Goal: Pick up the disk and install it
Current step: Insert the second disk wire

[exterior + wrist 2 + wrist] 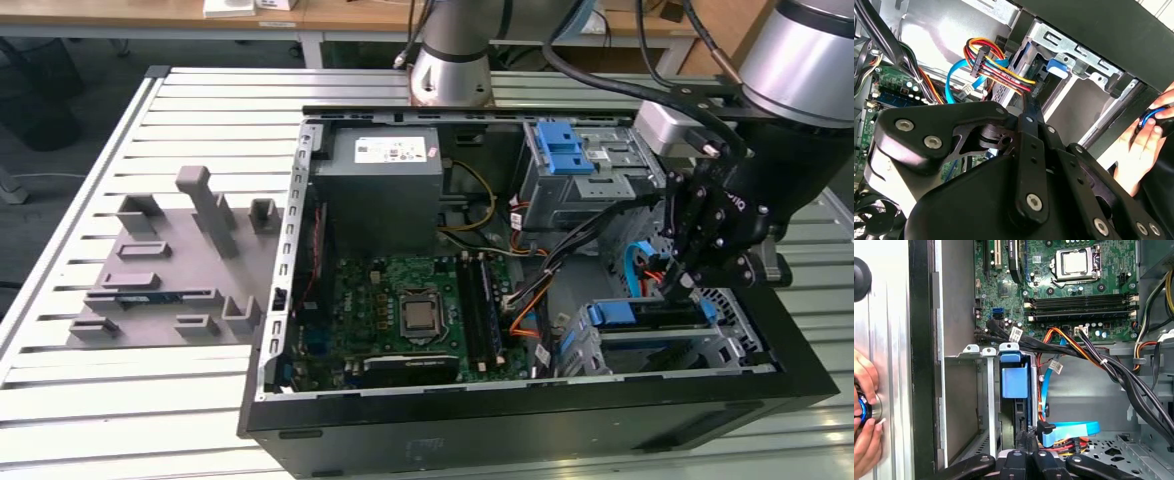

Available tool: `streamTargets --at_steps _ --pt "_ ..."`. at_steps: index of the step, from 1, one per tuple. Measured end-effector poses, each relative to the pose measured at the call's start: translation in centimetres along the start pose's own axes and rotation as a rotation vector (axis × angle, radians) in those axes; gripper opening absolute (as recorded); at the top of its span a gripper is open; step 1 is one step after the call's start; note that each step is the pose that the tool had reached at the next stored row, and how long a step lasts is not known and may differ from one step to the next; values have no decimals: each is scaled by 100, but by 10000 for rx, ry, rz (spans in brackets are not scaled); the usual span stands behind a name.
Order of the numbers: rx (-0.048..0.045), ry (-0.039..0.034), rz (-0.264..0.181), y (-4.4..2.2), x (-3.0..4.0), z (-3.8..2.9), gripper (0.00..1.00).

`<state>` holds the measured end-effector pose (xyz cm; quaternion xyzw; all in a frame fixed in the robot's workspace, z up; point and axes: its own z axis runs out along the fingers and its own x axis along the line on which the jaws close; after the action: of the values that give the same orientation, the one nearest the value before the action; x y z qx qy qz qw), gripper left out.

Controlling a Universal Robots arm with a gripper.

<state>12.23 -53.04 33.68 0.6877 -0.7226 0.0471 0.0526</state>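
The disk (654,315) sits edge-up in the metal drive bay at the case's front corner, on the exterior view's right. Its blue carrier frame (1015,379) shows between the bay's rails, and its blue tab (1059,65) shows in the second wrist view. My gripper (683,292) hangs just above the bay. In both wrist views its black fingers (1026,436) lie pressed together at the disk's upper edge, with nothing visible between them. The gripper's tip (1026,107) points down toward the bay.
The open PC case holds a green motherboard (400,310), a grey power-supply box (387,165) and a second cage with a blue latch (567,150). Cable bundles (1079,347) and a blue flat cable (1074,430) cross beside the bay. A person's hand (864,415) rests outside the case wall.
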Motion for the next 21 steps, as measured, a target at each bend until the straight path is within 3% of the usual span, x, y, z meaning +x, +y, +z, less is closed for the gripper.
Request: streamTargets --at_steps 6,14,21 --pt "0 -2 0 2 10 -71 11" --pt "7 -11 -26 106 27 -71 11" --pt "8 -23 -25 124 36 -105 11"
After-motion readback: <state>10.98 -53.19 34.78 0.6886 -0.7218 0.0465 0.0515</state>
